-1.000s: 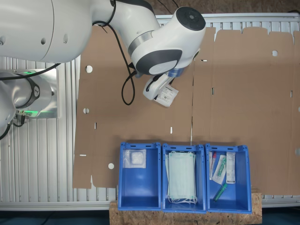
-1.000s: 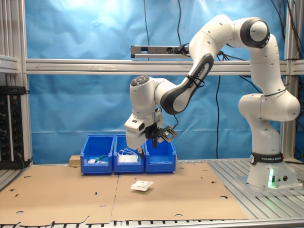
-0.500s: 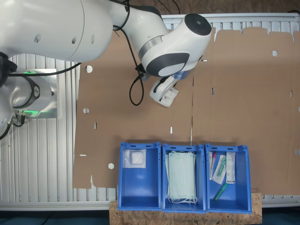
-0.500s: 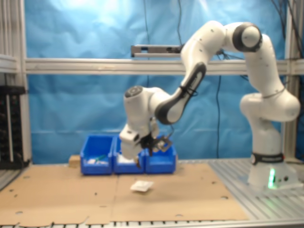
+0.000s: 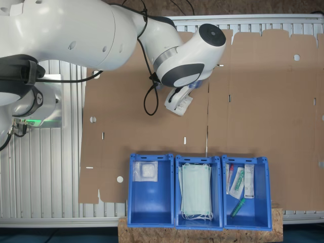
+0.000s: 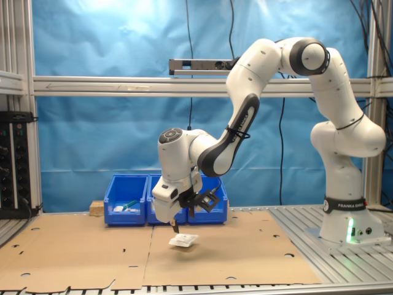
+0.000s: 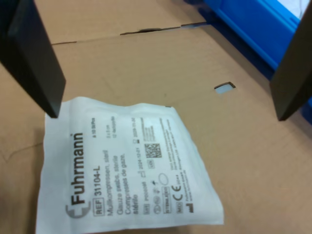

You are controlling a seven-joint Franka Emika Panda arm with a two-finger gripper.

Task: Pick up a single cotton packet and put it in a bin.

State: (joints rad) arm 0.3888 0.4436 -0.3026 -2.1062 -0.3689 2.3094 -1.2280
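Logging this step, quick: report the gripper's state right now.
Gripper: open, holding nothing; its fingers are spread above the cotton packet, which lies flat on the cardboard.

A robotics lab: aluminium frame (image 6: 123, 86), blue backdrop (image 6: 98, 37), and a cardboard-covered bench (image 6: 92, 252).
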